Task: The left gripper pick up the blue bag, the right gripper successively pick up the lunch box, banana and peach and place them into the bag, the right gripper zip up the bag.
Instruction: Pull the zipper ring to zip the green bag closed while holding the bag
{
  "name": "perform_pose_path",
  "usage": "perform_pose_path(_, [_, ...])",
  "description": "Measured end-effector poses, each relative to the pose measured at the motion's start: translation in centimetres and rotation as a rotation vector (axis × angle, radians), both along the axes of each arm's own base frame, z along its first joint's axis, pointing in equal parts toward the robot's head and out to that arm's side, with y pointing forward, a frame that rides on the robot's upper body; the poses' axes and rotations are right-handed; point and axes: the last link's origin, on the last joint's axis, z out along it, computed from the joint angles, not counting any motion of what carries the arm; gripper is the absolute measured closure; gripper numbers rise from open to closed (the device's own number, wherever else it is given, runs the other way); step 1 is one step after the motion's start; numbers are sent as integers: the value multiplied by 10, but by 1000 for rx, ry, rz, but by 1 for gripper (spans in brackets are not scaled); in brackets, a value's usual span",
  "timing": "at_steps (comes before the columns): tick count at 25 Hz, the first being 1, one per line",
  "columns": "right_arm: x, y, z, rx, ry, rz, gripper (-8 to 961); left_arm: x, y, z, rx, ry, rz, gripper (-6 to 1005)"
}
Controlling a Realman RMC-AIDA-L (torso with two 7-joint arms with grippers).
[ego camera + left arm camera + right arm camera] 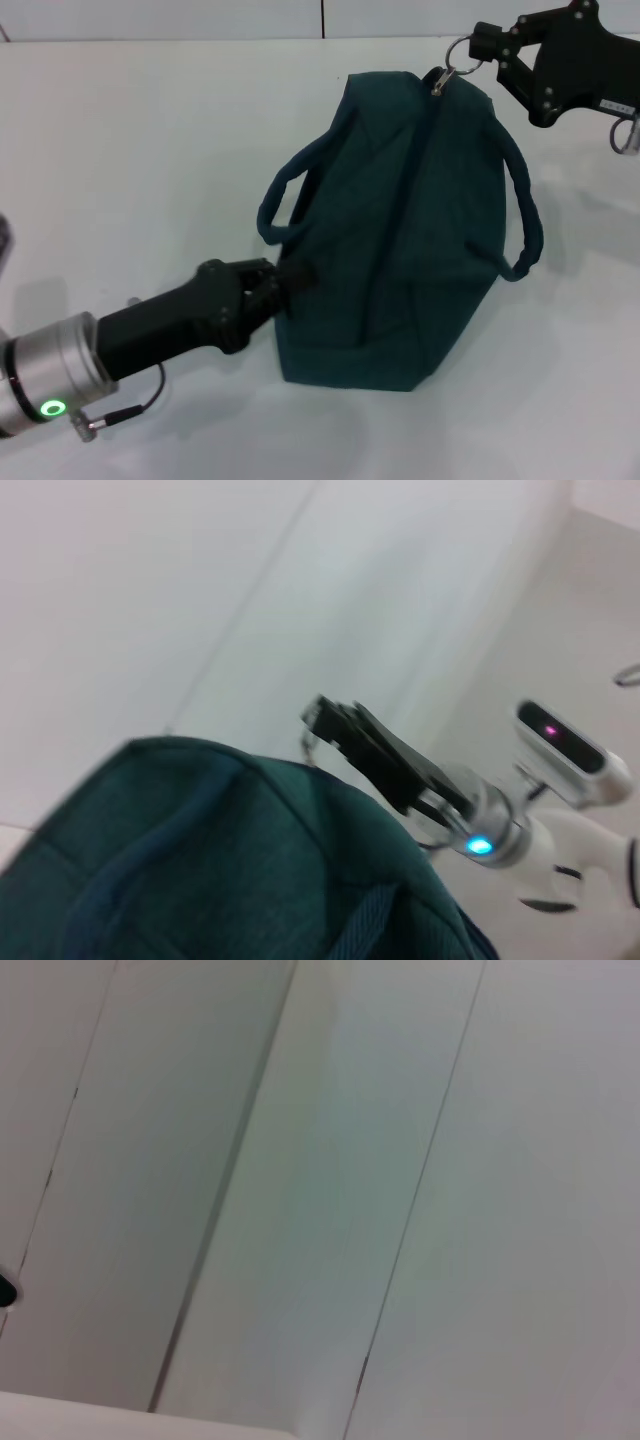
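So the blue bag (400, 250) is standing upright on the white tabletop (130, 150), pretty much in the middle of the head view, and it looks zipped closed along the top seam. Both loop handles are flopped outward, one to each side. No foil lining showing from up here.

Left pincer (290, 280) comes in low from the near left and has its fingers clamped together on the fabric at the bag's near-left edge, just under the left handle. You can see the silver arm segment with the green light (52, 407) behind it.

Right pincer (487, 48) is up at the far right, at the bag's far top corner. Its fingertips are closed on the metal ring pull (460, 50) of the zipper, which sits right at the end of the zip line there.

Left wrist view shows the teal bag (230, 860) up close, with the right pincer (325, 718) poking over its top edge farther off. Right wrist view is just blank wall panels, nothing useful.
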Motion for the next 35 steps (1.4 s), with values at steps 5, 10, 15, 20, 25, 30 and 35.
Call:
perform_pose_path(5, [-1,3,-4,2,2,-10,945,-12,-1,9,58,-12,71,954])
perform_pose_path(10, [-2,1,-3,4,14,3,945,-19,2,15,116,-24,137,954])
perform_pose_path(15, [-2,-1,-4,-3,21,12,944,-19,3,12,149,-9,135,954])
perform_pose_path(20, [-2,-4,-3,-7,34,13,944,-21,4,14,202,6,134,810])
perform_pose_path(25, [-2,-6,-3,-14,43,19,944,-29,7,23,256,-10,194,603])
perform_pose_path(30, [1,-9,-4,-23,53,18,945,-38,15,41,260,-18,253,471])
perform_pose_path(35, [1,-11,-2,-22,68,19,945,-35,42,70,175,16,267,360])
